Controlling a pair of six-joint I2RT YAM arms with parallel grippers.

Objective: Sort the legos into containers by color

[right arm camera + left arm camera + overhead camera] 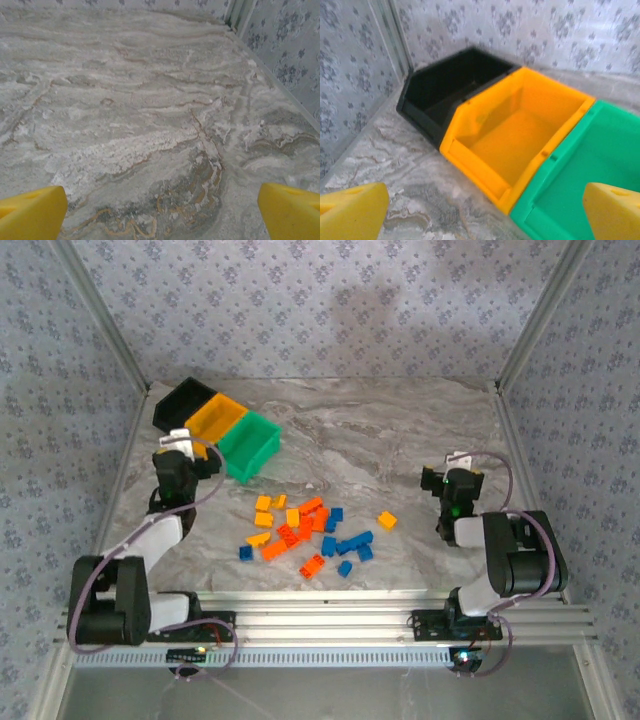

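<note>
The legos point(310, 530) lie loose in the middle of the marble table: red-orange, blue and yellow-orange bricks, with one yellow-orange brick point(386, 520) apart to the right. The containers stand in a row at the back left: black point(172, 405), yellow-orange point(215, 420) and green point(252, 448). My left gripper point(185, 455) hovers just in front of them, open and holding nothing. In the left wrist view the black bin point(445, 85), yellow-orange bin point(515, 130) and green bin point(600, 160) look empty beyond my left gripper point(482, 215). My right gripper point(452, 480) is open over bare table point(160, 125), right of the pile.
Patterned walls close the table on three sides, with metal corner posts point(530, 330) at the back. An aluminium rail point(330, 615) runs along the near edge by the arm bases. The left wall stands close behind the black bin.
</note>
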